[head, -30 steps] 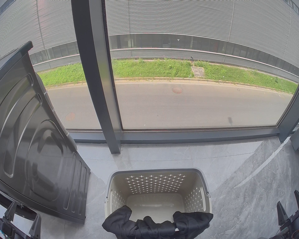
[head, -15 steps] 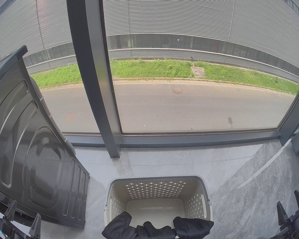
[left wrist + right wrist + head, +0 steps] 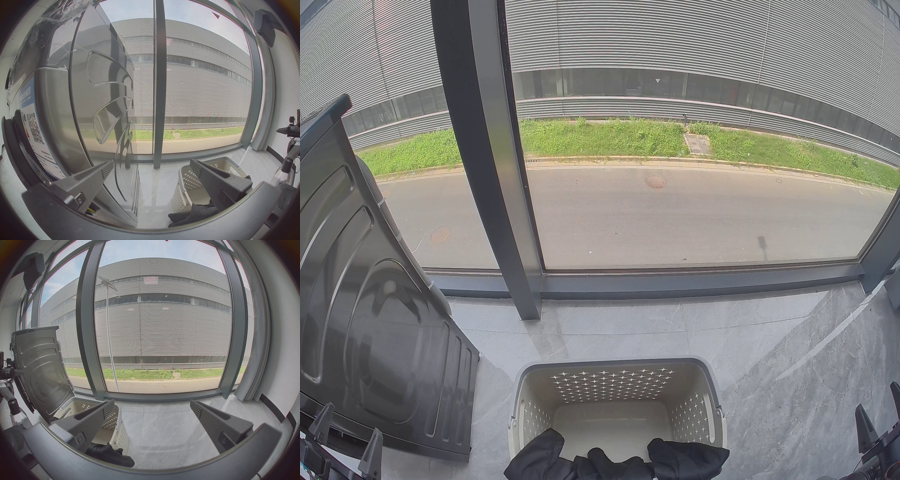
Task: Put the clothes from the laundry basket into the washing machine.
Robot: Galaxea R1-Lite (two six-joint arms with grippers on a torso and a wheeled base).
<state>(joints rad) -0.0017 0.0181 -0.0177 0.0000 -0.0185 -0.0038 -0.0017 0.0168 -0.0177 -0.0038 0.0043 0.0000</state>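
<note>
Logging the scene from the head view first: a pale beige plastic laundry basket (image 3: 612,381), its walls pierced with star-shaped holes, stands on the grey marbled floor tiles (image 3: 687,325), directly in front of us and roughly centred. A crumpled black garment (image 3: 615,464) lies draped across the basket's near rim and touches it along most of its width. One bunched end sits at the rim's left corner, the other at its right corner. We see the basket's pale bottom just behind the garment.

The dark grey washing machine (image 3: 375,312) stands to the left of the basket, near it, with a strip of floor between them. Its ribbed sheet-metal side panel faces the basket. In the left wrist view a white and blue label (image 3: 32,125) sits on the machine's front edge. We cannot tell whether the door is open.

The left gripper (image 3: 352,424) is low at the left, just in front of the machine's lower edge, with its fingers spread apart and nothing between them. The right gripper (image 3: 878,405) is low at the right, over the floor and well apart from the basket, its fingers likewise spread and holding nothing. Both wrist views agree: the jaws stand parted.

Behind the basket we note a tall window (image 3: 706,237) with a dark metal mullion (image 3: 487,156). Beyond the glass lie a road (image 3: 675,212), a grass strip (image 3: 600,137) and a ribbed grey building (image 3: 675,44).
</note>
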